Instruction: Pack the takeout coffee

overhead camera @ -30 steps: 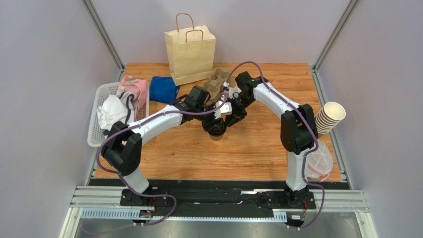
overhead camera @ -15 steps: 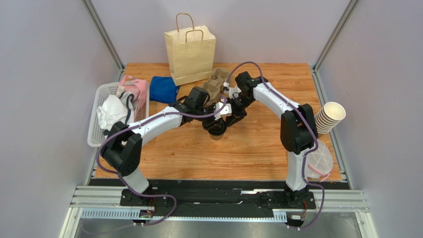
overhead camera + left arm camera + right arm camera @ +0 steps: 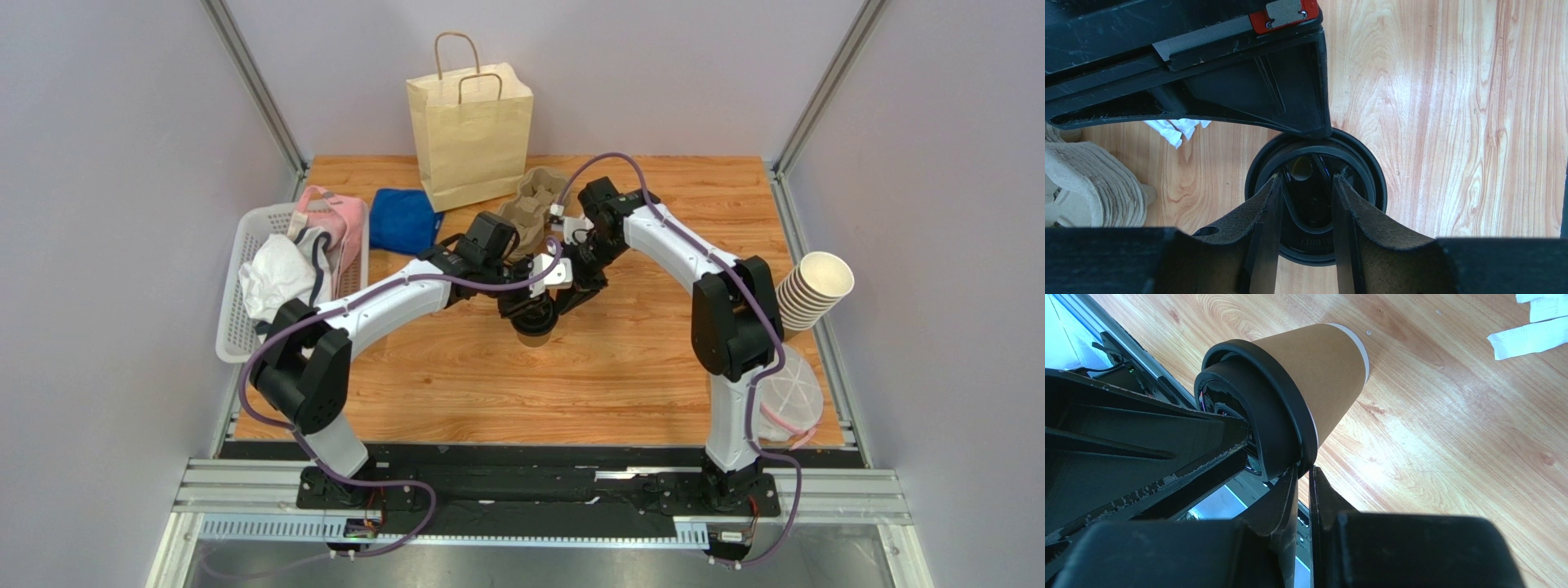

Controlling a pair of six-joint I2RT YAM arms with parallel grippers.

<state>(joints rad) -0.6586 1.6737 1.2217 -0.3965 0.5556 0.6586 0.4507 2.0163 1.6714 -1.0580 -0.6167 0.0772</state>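
Two arms met over the middle of the worktop [image 3: 638,368], where the coffee cup [image 3: 535,333] stood upright on the bare wood, well in front of the paper bag [image 3: 470,135]. The left hand [image 3: 1308,180] came down on the cup from above. Its fingers [image 3: 1263,233] stood apart, tips inside the raised ring of the black lid [image 3: 1364,177], with the lid's centre showing between them. Whether the tips touched the lid could not be told. The right hand [image 3: 1304,474] reached the cup from the side. Its fingers [image 3: 1287,502] were nearly together and clamped on the rim of the lid, which sat between their tips. The tan wall of the cup ran clear of both hands down to its base. The paper bag stood upright at the rear edge, handles up. A cardboard cup carrier [image 3: 534,202] lay just beside the bag on its right, and a blue cloth [image 3: 402,218] lay on its left. A white basket [image 3: 233,306] holding pink and white items sat at the left edge. A stack of lidless cups [image 3: 812,292] lay at the right edge, well apart from the coffee cup. Scraps of white paper [image 3: 1530,337] lay on the wood near the cup.
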